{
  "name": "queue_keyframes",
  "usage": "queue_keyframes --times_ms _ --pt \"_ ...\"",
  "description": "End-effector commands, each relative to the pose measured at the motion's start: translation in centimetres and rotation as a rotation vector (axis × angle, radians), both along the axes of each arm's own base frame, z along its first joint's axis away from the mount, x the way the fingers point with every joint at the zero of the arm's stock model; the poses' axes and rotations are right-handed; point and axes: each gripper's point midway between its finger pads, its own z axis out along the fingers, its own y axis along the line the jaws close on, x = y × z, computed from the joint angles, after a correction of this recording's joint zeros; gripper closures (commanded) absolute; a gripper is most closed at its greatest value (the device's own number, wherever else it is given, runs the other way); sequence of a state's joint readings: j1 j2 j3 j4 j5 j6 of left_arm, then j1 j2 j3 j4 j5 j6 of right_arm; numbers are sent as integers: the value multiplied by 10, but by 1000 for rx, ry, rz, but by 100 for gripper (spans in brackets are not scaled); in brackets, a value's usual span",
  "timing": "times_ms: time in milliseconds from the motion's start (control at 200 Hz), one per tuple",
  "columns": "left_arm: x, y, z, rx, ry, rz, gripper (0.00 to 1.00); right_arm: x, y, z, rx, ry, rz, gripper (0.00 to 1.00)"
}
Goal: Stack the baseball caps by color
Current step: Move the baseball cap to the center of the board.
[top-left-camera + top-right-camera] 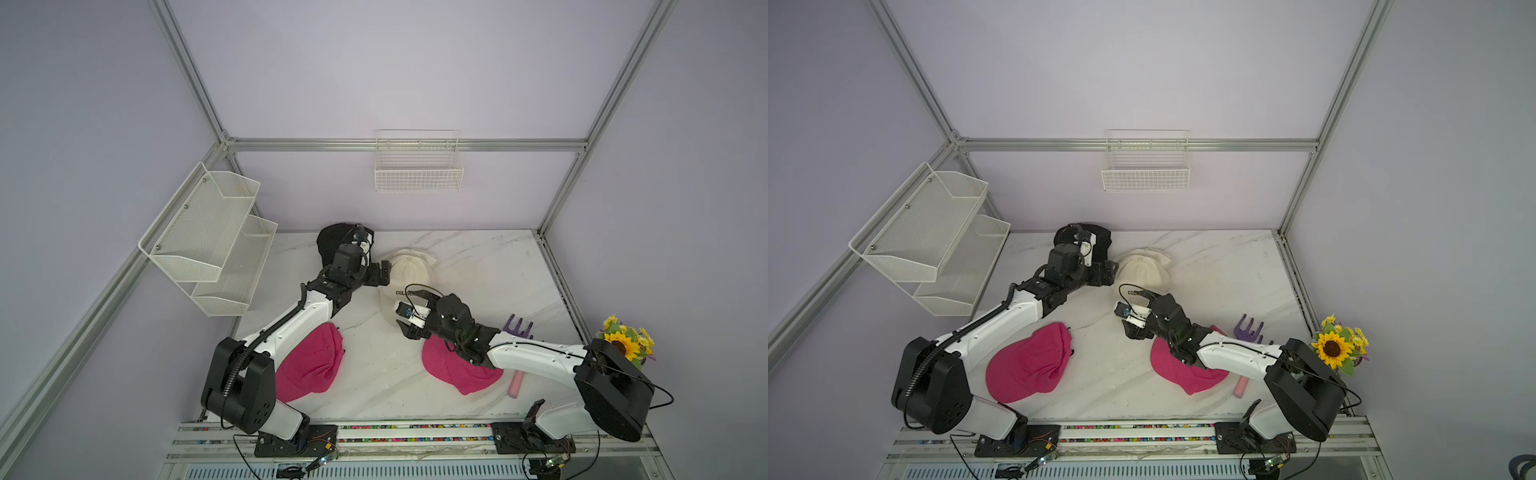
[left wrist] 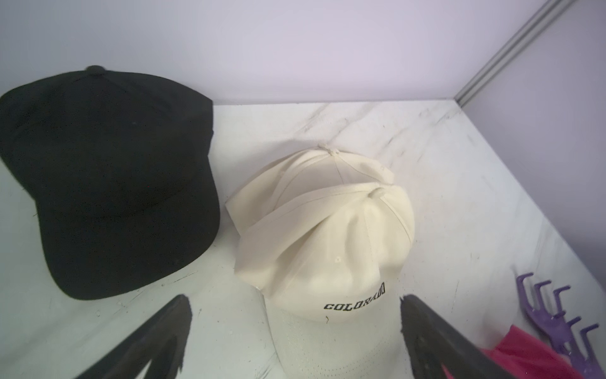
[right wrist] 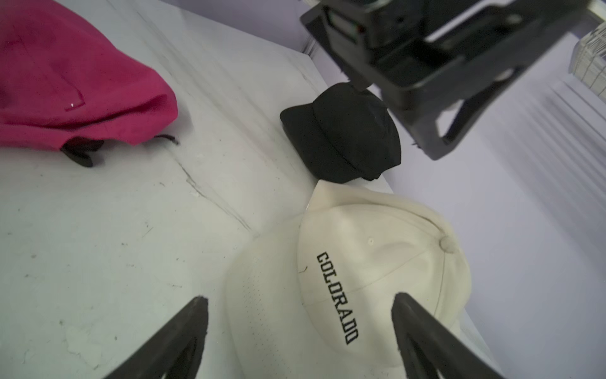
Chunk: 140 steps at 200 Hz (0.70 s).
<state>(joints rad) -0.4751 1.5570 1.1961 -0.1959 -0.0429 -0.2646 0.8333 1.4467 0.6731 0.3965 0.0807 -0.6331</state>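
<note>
Sorting state: black and cream piles look built; judged, the two pinks are left to join.
Table [image 1: 478,266]: marble top, bare between the pinks.
Black caps [image 2: 108,183]: piled ahead of the left gripper, to its outer side.
Cream caps [image 2: 328,236]: piled just below and ahead of the right gripper, lettering facing it.
Left pink cap [image 1: 311,361]: behind the left gripper, beside that forearm. Long axis seems to run strap-end toward mid-table, brim toward the arm's base.
Right pink cap [image 1: 453,374]: behind the right gripper, partly hidden under its forearm.
Key relation: each pink lies rearward of its nearer gripper, so a pull-back and turn seems needed.
Right gripper [image 3: 299,298]: jaws spread wide, holding nothing, over the cream brim.
Left gripper [image 2: 295,298]: jaws spread fully, holding nothing.
</note>
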Motion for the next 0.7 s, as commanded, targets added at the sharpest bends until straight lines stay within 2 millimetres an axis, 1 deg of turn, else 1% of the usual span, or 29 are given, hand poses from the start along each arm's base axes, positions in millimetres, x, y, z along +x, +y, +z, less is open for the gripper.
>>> queue_keyframes --times_ms 0,55,200,285,365,441,481,566,696 --pt "6 -17 -7 180 6 -68 0 2 -8 23 62 -110 -72 10" --pt "12 -29 -12 220 31 -96 0 -4 -9 20 41 -134 -60 10" --pt "33 -44 -23 317 77 -111 0 -11 -14 7 -37 -204 -66 9" --pt "46 -46 -30 378 89 -107 0 -13 -17 -4 -93 -231 -74 8" --pt "60 -39 -34 438 94 -51 0 -17 -17 -13 -132 -240 -59 8" --pt "71 -34 -35 492 82 -16 0 -20 -17 -15 -144 -252 -42 8" --pt "77 -33 -39 518 81 -10 0 -20 -17 -15 -148 -262 -37 8" --pt "85 -40 -51 531 96 -25 0 -20 -15 -17 -177 -303 -19 8" --pt "91 -49 -73 515 147 -50 0 -23 -11 -30 -254 -364 47 9"
